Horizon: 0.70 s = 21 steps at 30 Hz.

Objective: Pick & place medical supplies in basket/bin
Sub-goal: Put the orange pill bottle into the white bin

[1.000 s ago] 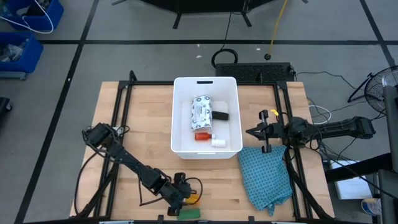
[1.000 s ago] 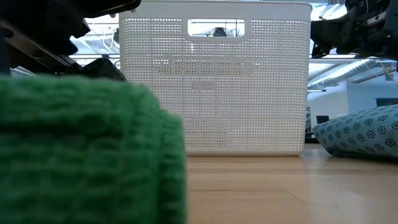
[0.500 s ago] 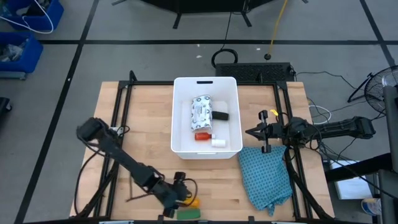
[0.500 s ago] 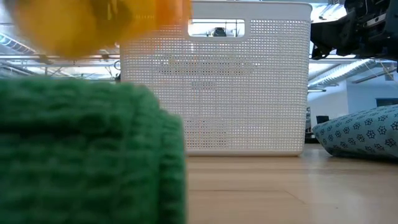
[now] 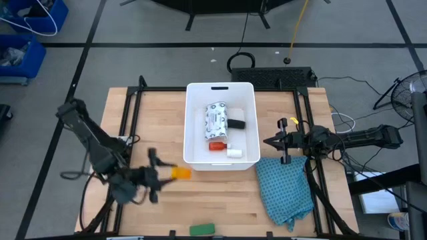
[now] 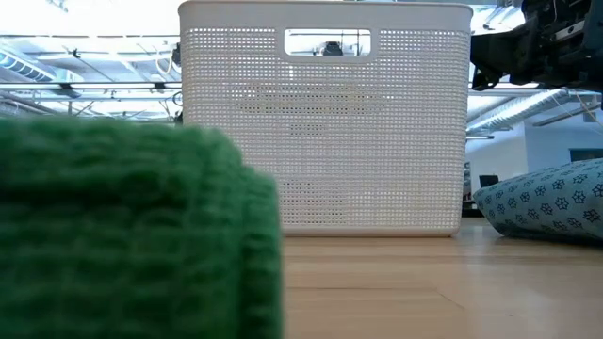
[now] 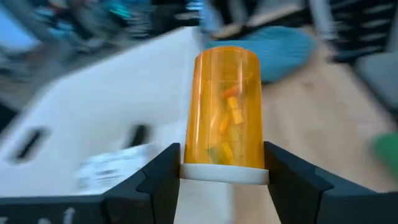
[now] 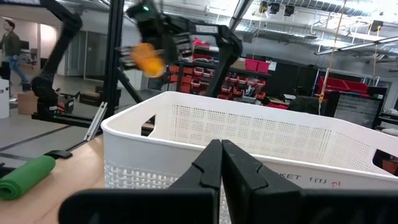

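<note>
From the high view we see our left gripper (image 5: 160, 175) above the counter (image 5: 153, 120), just left of the basket (image 5: 193, 133), clamped on the orange vial (image 5: 181, 173), which points toward the tub's near left corner. Inside the basket lie the white patterned packet (image 5: 215, 121), the black block (image 5: 236, 124), the red bottle (image 5: 217, 145) and the white little bottle (image 5: 234, 152). The green roll rests alone at the counter's near edge. Our right gripper (image 5: 275, 142) waits just right of the tub, above the teal cloth (image 5: 285, 188).

In the low view the green roll fills the left foreground, fuzzy and soft-looking, and the basket (image 6: 325, 122) stands behind it; the vial does not show here.

In the left wrist view the orange vial (image 7: 228, 109) sits between our dark fingers (image 7: 158, 174), which pinch it low, at its white cap (image 7: 224, 173). We judge it light, rigid and smooth-walled, so likely slippery; a hold lower on the round body might swing less than this one at the cap. Loose pieces inside may shift as it tilts.

In the right wrist view our right gripper (image 8: 221, 163) has its fingers pressed together on nothing, facing the basket (image 8: 249, 137); beyond it the orange vial (image 8: 148, 56) hangs high in the left gripper (image 8: 163, 34), and the green roll lies on the counter
</note>
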Each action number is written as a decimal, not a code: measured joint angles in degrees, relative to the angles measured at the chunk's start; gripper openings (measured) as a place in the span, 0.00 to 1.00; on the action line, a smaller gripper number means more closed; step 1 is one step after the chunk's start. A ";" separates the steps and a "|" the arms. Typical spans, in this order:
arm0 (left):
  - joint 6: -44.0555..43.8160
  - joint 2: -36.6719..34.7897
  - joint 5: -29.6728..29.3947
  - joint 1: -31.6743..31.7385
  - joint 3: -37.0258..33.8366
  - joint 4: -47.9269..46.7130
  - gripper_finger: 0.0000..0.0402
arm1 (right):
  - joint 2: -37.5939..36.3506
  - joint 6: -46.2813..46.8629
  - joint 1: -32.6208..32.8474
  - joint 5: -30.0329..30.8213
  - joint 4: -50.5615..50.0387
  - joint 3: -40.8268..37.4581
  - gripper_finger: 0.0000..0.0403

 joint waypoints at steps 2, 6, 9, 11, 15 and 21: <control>0.92 -4.53 -6.37 -0.44 -4.18 0.65 0.50 | -0.02 0.49 0.00 -0.02 -0.13 0.00 0.00; 3.92 -14.89 -15.75 -1.25 -13.88 5.65 0.51 | -0.01 1.52 -0.01 -0.08 -0.55 0.00 0.00; 5.54 -23.02 -19.25 -1.07 -20.78 10.31 0.50 | -0.02 1.98 -0.01 -0.13 -1.86 0.00 0.00; 5.47 -27.77 -20.55 -0.13 -25.44 12.96 0.50 | 0.00 2.36 0.00 -0.13 -3.53 0.00 0.00; 6.64 -35.24 -21.47 1.86 -34.60 19.59 0.51 | 0.00 2.16 0.00 -0.22 -4.93 0.00 0.00; 10.55 -40.85 -21.26 4.06 -44.93 33.15 0.50 | 0.25 6.15 0.11 -0.28 -3.51 0.00 0.00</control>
